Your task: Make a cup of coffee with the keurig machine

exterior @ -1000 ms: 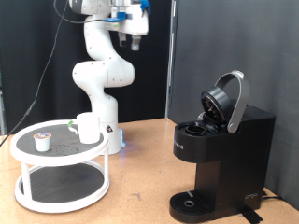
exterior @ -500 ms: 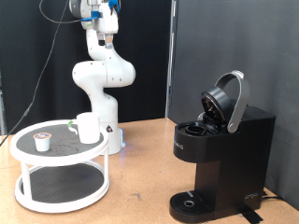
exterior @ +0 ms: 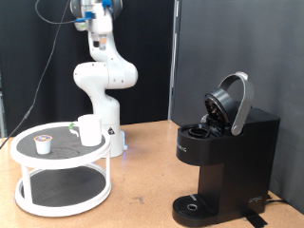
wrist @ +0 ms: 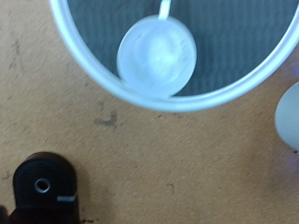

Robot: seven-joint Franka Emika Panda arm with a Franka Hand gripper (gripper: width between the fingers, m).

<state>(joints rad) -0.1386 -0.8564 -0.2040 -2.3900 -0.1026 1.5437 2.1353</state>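
Observation:
The white cup (exterior: 89, 130) stands upright on the top shelf of a round white two-tier stand (exterior: 57, 160) at the exterior view's left. The black keurig machine (exterior: 228, 157) stands at the right with its silver-trimmed lid (exterior: 234, 103) raised open. My gripper (exterior: 98, 40) hangs high near the top of the view, above and behind the stand, far from both. In the wrist view I look down from high on the cup (wrist: 157, 56) inside the stand's white rim (wrist: 103, 79), with the machine's round drip base (wrist: 42, 187) at a corner. My fingers do not show there.
A small white pod with a colourful top (exterior: 42, 143) sits on the stand's top shelf beside the cup. The robot's white base (exterior: 112, 133) stands right behind the stand. Brown tabletop (exterior: 142, 185) lies between stand and machine. A black curtain is behind.
The arm has swung its hand from above the table's middle towards the exterior view's left, nearer to the stand. Cup, pod and machine have not moved.

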